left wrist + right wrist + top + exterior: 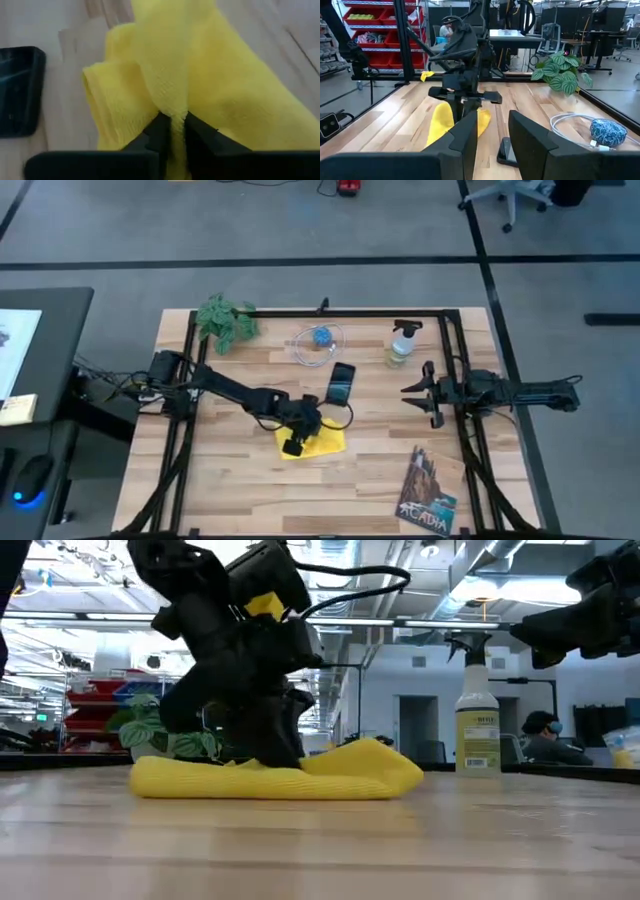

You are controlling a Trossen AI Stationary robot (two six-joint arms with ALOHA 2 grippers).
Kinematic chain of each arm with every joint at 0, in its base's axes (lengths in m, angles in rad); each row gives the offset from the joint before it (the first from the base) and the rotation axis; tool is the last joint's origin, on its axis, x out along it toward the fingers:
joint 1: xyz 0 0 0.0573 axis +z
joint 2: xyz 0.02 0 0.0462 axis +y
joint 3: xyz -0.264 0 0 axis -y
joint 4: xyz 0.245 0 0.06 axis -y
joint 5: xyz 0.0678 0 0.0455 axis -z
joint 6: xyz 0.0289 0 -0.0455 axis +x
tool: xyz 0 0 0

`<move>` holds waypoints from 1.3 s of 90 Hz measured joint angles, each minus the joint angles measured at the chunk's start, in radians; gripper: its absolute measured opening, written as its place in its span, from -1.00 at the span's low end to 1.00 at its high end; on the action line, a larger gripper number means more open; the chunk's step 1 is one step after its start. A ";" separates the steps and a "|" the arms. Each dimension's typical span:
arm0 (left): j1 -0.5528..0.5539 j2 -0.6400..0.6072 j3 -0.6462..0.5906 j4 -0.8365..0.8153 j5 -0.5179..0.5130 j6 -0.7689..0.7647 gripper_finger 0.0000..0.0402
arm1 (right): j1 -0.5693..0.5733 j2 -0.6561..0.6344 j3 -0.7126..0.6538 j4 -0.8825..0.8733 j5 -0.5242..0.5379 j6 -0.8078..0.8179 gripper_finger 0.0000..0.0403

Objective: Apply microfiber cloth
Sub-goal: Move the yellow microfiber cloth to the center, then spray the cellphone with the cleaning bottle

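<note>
The yellow microfiber cloth lies rumpled on the wooden table near the middle, just on the near side of the black smartphone, which lies flat. My left gripper stands over the cloth's left part, shut on a raised fold of it. In the low view the cloth rests along the tabletop under that gripper. My right gripper waits open at the right, above the table, fingers pointing left toward the phone. My left gripper pinches a raised ridge of the cloth between its two fingers, a fold of more than one layer. The fingers come from above, pointing down. The rest of the cloth lies spread on the table, slack.
A green leafy plant stands at the far left corner. A coiled white cable with a blue ball and a spray bottle stand along the far side. A book lies near right. Black frame rails border the table.
</note>
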 joint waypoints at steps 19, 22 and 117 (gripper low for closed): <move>0.005 -0.041 0.097 -0.247 -0.013 0.009 -0.15 | 0.000 0.000 0.000 0.001 0.000 0.000 -0.52; 0.005 -0.054 0.111 -0.278 -0.016 0.000 -0.11 | 0.000 0.000 0.000 0.000 0.000 0.000 -0.52; -0.089 -0.254 -0.040 -0.035 -0.359 -0.476 -0.05 | 0.059 0.178 0.092 0.159 -0.011 0.142 -0.52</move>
